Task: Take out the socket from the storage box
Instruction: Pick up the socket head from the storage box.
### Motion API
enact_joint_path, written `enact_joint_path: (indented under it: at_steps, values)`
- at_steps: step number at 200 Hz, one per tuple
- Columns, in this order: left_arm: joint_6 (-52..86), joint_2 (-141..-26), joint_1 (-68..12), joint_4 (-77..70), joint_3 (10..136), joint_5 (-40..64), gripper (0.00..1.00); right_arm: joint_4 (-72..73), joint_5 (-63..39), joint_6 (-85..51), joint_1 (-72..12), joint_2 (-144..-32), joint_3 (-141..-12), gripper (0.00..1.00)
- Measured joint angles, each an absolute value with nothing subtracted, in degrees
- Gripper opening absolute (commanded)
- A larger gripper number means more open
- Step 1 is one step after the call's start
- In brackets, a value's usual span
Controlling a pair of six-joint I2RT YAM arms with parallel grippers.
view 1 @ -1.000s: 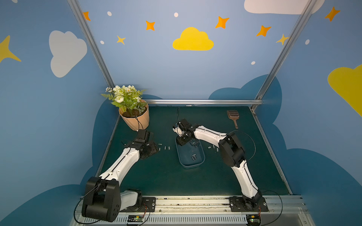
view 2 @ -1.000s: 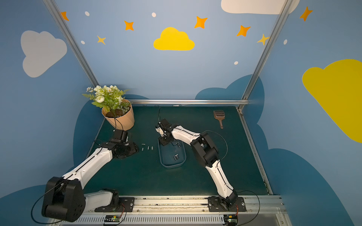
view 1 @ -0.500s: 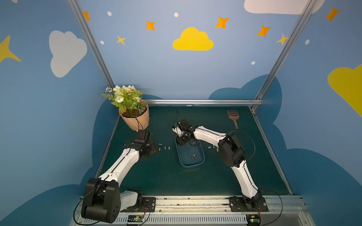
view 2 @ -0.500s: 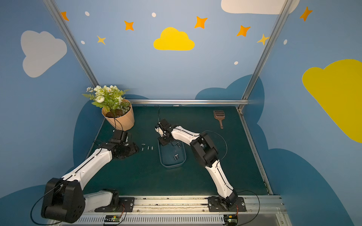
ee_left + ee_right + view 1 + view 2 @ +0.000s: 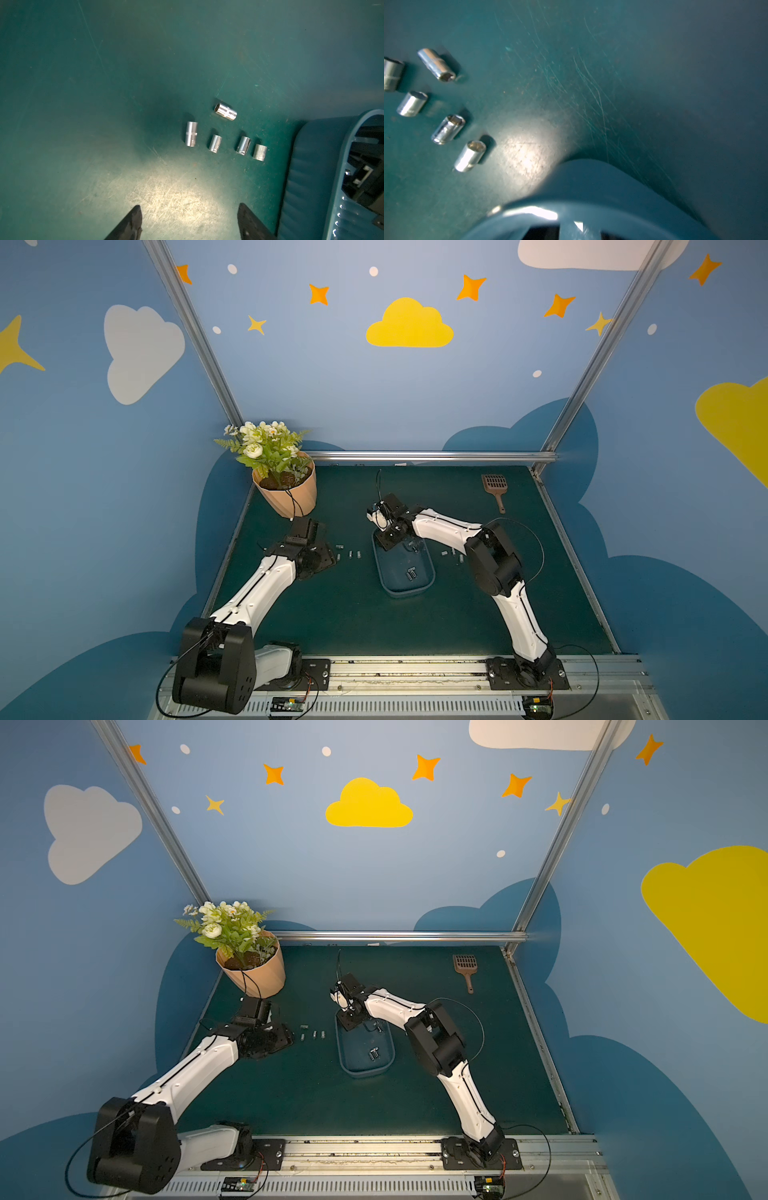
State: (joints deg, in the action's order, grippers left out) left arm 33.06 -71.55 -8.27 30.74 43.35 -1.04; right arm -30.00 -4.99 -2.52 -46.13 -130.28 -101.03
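Comparing with a second back, basically nothing's budged in both top views. The right gripper [image 5: 387, 542] is still dipped into the far end of the storage box [image 5: 406, 593], and I honestly can't tell if it's pinching anything. What looks like a socket [image 5: 414, 546] sits just beside it, with two more sockets [image 5: 411, 573] further back toward its base. The left gripper [image 5: 190, 220] hangs wide open and empty, with loose sockets [image 5: 215, 143] just ahead on the mat [image 5: 83, 83]. I'd say the pick isn't finished yet.

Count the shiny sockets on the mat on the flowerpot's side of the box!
5. Four in a row: outermost socket, second socket, third socket, fourth socket, nearest the storage box. A fifth socket lies apart. None seems hidden.
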Motion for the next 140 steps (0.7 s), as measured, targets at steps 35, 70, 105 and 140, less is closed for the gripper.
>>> enact_joint_path:
  at_steps: [35,70,105,140]
  values:
    - [33.06,-71.55,-8.27,30.72,43.35,-1.04,0.73,-30.52,-4.99,-2.52,-45.63,-129.58,-100.18,0.27]
    - [33.06,-71.55,-8.27,30.72,43.35,-1.04,0.73,-30.76,-4.95,-2.55,-45.17,-128.55,-98.72,0.27]
    - [33.08,-71.55,-8.27,30.72,43.35,-1.04,0.73,-31.14,-4.95,-2.59,-44.69,-126.98,-96.62,0.27]
    - [33.1,-71.53,-8.27,30.72,43.35,-1.04,0.73,-32.1,-4.82,-2.66,-44.23,-125.27,-94.74,0.27]
